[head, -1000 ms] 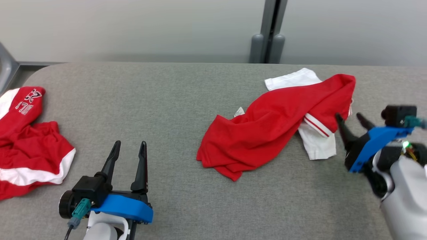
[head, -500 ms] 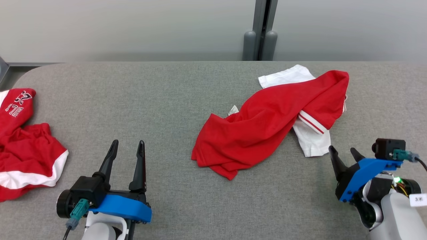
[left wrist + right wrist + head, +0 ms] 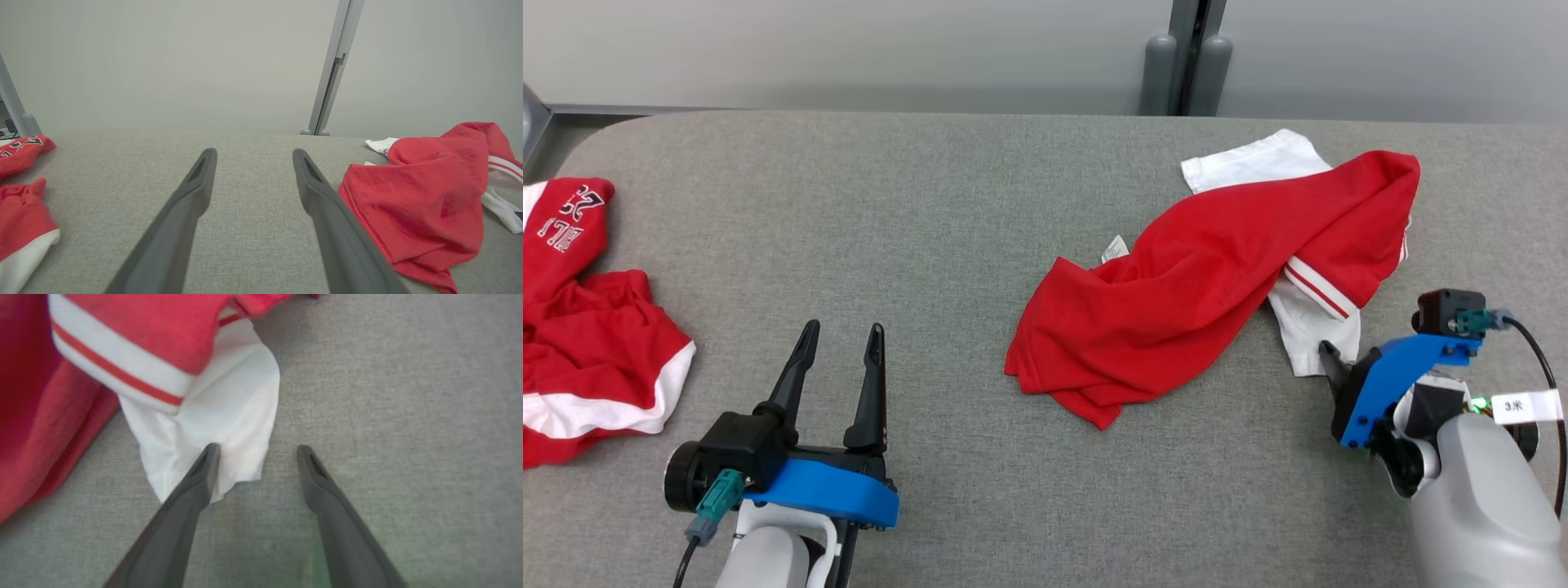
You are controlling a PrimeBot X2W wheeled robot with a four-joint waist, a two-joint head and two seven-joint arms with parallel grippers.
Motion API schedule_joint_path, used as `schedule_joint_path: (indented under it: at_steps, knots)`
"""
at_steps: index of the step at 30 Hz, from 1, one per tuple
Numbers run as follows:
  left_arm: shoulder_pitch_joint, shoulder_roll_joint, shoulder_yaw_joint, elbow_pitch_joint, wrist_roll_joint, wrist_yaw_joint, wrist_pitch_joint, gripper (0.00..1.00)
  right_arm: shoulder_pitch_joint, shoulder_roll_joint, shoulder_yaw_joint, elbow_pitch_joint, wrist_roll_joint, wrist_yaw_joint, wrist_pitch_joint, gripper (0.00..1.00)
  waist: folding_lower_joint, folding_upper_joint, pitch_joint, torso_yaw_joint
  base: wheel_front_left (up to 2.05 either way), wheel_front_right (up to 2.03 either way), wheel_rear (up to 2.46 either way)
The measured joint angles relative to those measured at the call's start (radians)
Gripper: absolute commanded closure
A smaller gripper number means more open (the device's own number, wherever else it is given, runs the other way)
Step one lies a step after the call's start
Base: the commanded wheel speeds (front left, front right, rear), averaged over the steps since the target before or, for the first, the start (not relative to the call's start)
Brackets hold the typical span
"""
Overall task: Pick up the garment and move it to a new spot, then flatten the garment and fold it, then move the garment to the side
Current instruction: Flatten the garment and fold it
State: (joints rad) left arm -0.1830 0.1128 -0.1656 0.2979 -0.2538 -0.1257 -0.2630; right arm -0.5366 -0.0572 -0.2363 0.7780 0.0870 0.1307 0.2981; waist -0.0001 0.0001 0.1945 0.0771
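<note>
garment (image 3: 1201, 286) lies crumpled right of centre on the tabletop (image 3: 890, 204), white sleeve (image 3: 229, 428) toward me. right claw (image 3: 255, 451) is open and empty: one finger (image 3: 200, 473) over the sleeve hem, the other over bare tabletop. I'd shift toward the shirt to straddle the hem, then pinch low. left claw (image 3: 841, 331) is open, idle, well apart.

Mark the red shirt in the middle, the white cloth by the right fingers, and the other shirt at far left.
red shirt (image 3: 1176, 302): head view, middle of its red body.
white cloth (image 3: 229, 424): right wrist view, middle of the white patch.
other shirt (image 3: 596, 351): head view, red folds above its white band.
</note>
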Motion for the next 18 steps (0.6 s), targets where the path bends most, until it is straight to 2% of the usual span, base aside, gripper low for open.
schedule_joint_path:
  at_steps: [1, 2, 3, 4, 5, 11, 15, 18]
  knots:
    - [-0.001, 0.0, 0.001, -0.001, 0.0, 0.0, 0.0, 0.0, -0.016, 0.0, 0.004, 0.016, -0.005, 0.0, -0.001, 0.21, 0.0, 0.0, 0.005, 0.0, 0.0, 0.0, 0.0]
    - [-0.002, 0.001, 0.002, -0.002, 0.0, 0.0, 0.0, 0.0, -0.028, 0.0, 0.007, 0.029, -0.009, 0.0, -0.006, 0.46, 0.0, 0.0, 0.01, -0.001, 0.0, 0.0, 0.0]
    - [-0.004, 0.002, 0.004, -0.003, 0.0, 0.0, 0.0, 0.0, -0.04, -0.001, 0.013, 0.043, -0.011, 0.0, -0.013, 0.55, 0.0, 0.0, 0.014, -0.003, 0.0, 0.0, 0.0]
    - [-0.005, 0.002, 0.005, -0.003, 0.0, 0.0, 0.0, 0.0, -0.05, -0.001, 0.019, 0.055, -0.012, 0.0, -0.019, 0.8, 0.0, 0.0, 0.016, -0.005, 0.0, 0.0, 0.0]
    - [-0.006, 0.002, 0.007, -0.002, 0.0, 0.0, 0.0, 0.0, -0.059, -0.001, 0.029, 0.065, -0.012, 0.0, -0.026, 1.0, 0.0, 0.0, 0.018, -0.007, 0.0, 0.0, 0.0]
    - [-0.007, 0.0, 0.015, 0.005, -0.002, 0.0, 0.0, 0.0, -0.064, 0.005, 0.048, 0.071, 0.017, 0.0, -0.103, 1.0, 0.0001, 0.0, -0.003, -0.017, 0.0, 0.0, 0.0]
    - [0.009, 0.001, 0.024, 0.007, -0.002, 0.0, 0.0, 0.0, 0.0, 0.005, 0.059, -0.012, 0.077, 0.0, -0.12, 1.0, 0.0, 0.0, -0.033, -0.031, 0.0, 0.0, 0.0]
    - [0.03, 0.005, 0.036, 0.006, -0.002, 0.0, 0.0, 0.0, 0.086, 0.006, 0.079, -0.123, 0.122, 0.0, -0.073, 1.0, 0.0, 0.0, -0.052, -0.051, 0.0, 0.0, 0.0]
